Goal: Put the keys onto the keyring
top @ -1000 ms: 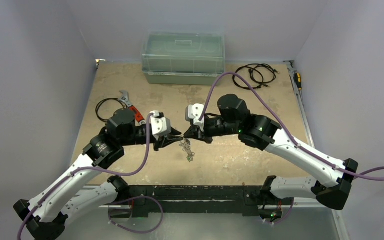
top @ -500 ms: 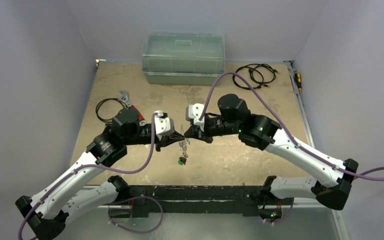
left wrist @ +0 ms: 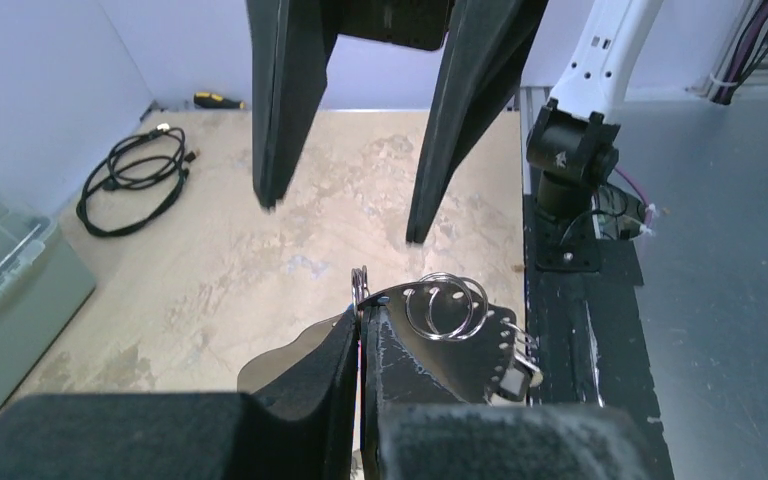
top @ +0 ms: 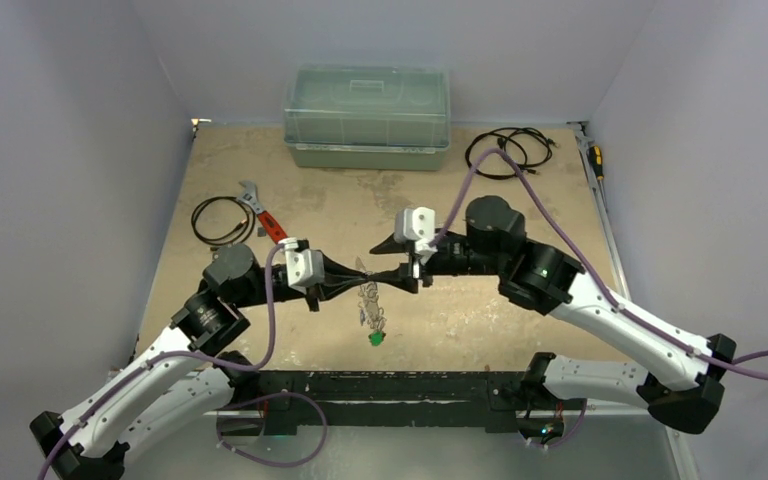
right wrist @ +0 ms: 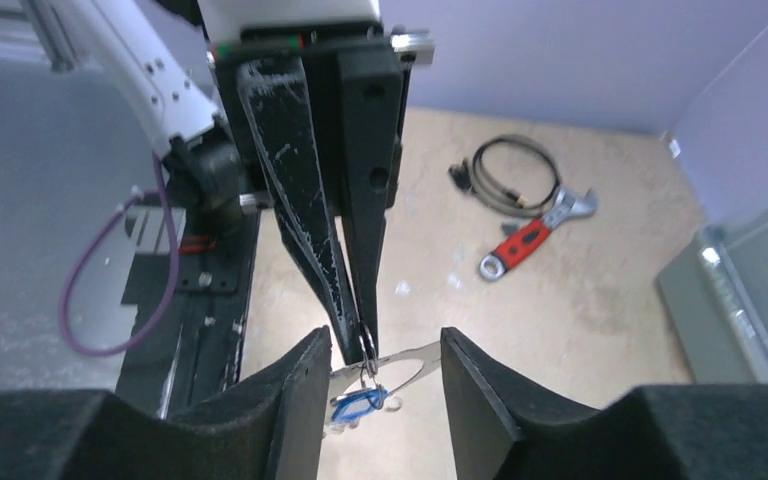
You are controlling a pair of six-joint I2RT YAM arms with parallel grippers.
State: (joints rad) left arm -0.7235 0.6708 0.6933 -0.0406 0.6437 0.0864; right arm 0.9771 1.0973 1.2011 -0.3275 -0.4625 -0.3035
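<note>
My left gripper [top: 357, 283] is shut on the keyring [left wrist: 360, 284], which stands edge-on between its fingertips [right wrist: 345, 300]. Two small split rings [left wrist: 446, 305] lie against its right finger. The keys [top: 371, 310] hang from it above the table in a bunch, one with a green tag [top: 373, 338] at the bottom and one with a blue tag [right wrist: 358, 405]. My right gripper [top: 388, 265] faces the left one, open. Its fingers [right wrist: 295, 400] stand either side of the hanging bunch without touching it.
A clear lidded plastic box [top: 366, 115] stands at the back. A red-handled wrench [top: 263, 218] and a black cable coil [top: 218, 218] lie at the left. Another cable coil [top: 508, 150] and a screwdriver [top: 596, 160] lie at the back right.
My left gripper shut on the keyring. My right gripper opened, let go and rose a little. The bunch now hangs from the left gripper alone.
</note>
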